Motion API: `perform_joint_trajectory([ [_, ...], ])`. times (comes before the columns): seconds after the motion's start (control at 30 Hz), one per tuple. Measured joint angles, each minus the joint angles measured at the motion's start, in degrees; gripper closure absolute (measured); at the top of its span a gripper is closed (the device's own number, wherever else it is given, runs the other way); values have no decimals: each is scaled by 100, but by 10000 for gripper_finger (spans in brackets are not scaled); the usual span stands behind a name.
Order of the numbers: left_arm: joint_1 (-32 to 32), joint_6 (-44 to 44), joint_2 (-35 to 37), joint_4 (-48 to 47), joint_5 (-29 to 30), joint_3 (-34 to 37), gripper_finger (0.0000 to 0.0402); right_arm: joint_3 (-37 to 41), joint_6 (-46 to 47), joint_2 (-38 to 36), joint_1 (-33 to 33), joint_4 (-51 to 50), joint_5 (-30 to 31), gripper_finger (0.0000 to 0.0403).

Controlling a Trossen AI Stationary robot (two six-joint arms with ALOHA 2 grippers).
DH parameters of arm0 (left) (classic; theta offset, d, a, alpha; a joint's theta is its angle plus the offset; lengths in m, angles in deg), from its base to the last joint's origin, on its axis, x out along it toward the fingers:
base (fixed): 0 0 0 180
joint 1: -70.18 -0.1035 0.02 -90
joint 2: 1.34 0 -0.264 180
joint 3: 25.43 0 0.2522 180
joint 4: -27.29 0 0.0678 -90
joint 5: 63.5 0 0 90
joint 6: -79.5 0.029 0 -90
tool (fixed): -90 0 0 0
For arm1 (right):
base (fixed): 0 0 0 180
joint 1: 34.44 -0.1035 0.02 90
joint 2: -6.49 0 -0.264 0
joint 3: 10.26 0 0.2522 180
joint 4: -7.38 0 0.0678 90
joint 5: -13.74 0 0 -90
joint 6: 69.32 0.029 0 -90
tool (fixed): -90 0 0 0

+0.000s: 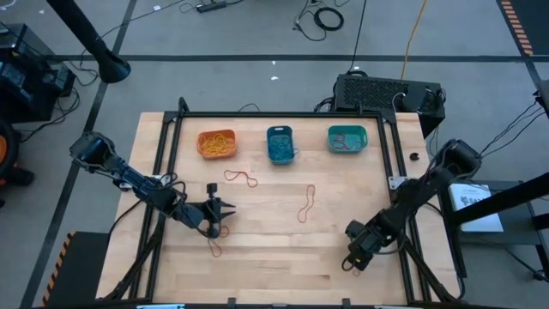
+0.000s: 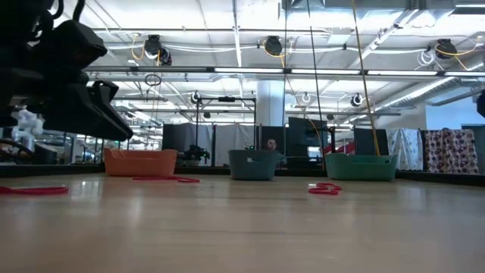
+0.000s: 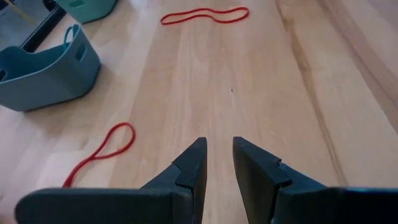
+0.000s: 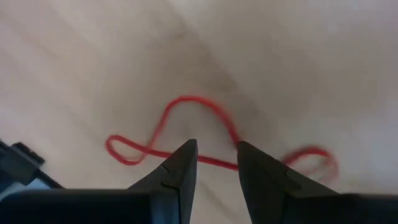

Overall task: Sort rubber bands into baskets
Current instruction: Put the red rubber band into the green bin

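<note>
Three baskets stand in a row at the table's far side: orange (image 1: 216,143), blue (image 1: 280,143) and teal (image 1: 347,139), each with bands inside. Loose red rubber bands lie on the wood (image 1: 242,178), (image 1: 306,203), (image 1: 214,247). My left gripper (image 1: 221,213) is open and empty just above the table, left of centre; a red band (image 3: 102,152) lies beside it. My right gripper (image 1: 356,255) is open at the near right, pointing down over another red band (image 4: 186,106), with its fingertips on either side of one strand (image 4: 217,163). My right gripper comes at the red band from above, and a strand (image 4: 217,163) runs across the gap between the two fingertips. The band lies flat and slack on the table. I cannot tell whether the fingers touch it.
A black metal frame (image 1: 171,129) runs along the table's left, far and right sides. A black box (image 1: 386,90) stands behind the far right corner. Bare wood (image 1: 274,249) lies between the two grippers.
</note>
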State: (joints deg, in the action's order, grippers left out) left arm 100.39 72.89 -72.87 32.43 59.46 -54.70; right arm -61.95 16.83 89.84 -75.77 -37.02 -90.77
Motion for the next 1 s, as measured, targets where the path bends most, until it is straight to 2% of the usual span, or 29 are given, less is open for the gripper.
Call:
perform_joint_trajectory([
  [0.17,-63,-10,0,-10,-133,0,315,-24,4,355,-110,293,-93,294],
  [0.3,-58,-11,1,-14,-144,0,315,-49,9,484,-149,-70,-59,297],
  [0.47,-58,-10,0,-13,-145,0,315,-61,-41,465,-156,-303,138,322],
  [0.63,-63,-9,0,-6,-145,0,315,-336,-491,485,-59,-643,247,354],
  [0.77,-63,-11,2,7,-145,0,315,-736,-841,433,116,-979,598,373],
  [0.87,-63,-11,2,6,-145,0,315,-1132,-1108,367,174,-1339,597,382],
  [1.0,-63,-13,2,-9,-147,0,315,-1244,-1654,384,194,-1374,807,384],
])
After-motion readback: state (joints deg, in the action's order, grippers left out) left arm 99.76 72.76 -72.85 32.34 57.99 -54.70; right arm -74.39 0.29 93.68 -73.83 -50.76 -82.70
